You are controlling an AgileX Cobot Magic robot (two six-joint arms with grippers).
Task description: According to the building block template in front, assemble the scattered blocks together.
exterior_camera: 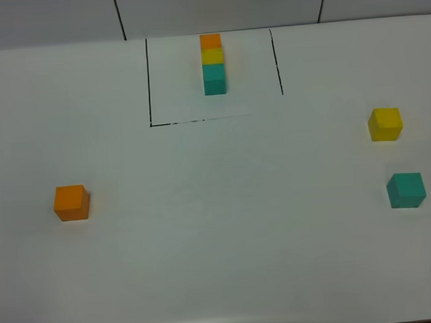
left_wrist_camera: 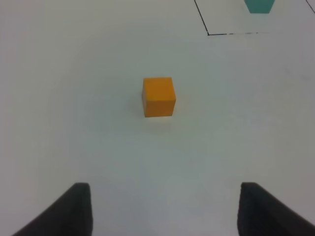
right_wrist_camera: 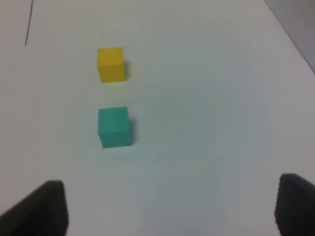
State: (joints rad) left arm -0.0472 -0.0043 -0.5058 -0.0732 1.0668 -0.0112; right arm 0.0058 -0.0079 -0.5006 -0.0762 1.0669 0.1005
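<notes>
Probably light, rigid, matte: pinch orange cube point(left_wrist_camera: 159, 96) across opposite flat faces. Spread wide, empty: left gripper point(left_wrist_camera: 170, 211), right gripper point(right_wrist_camera: 170, 209).

Left gripper point(left_wrist_camera: 165, 216): two dark fingers point(left_wrist_camera: 74, 211), only their tips showing in its wrist view; jaws spread apart, the tips touching nothing; held aloft, pitched forward and downward

Right gripper point(right_wrist_camera: 167, 211): two dark fingers point(right_wrist_camera: 42, 209), tips only, soft and blurred at the edges; jaws spread apart, wider than the left pair; tips touching nothing; likewise held aloft and pitched downward

Arms: both out of sight in all three views; wrist pose cannot be told beyond the downward tilt
</notes>
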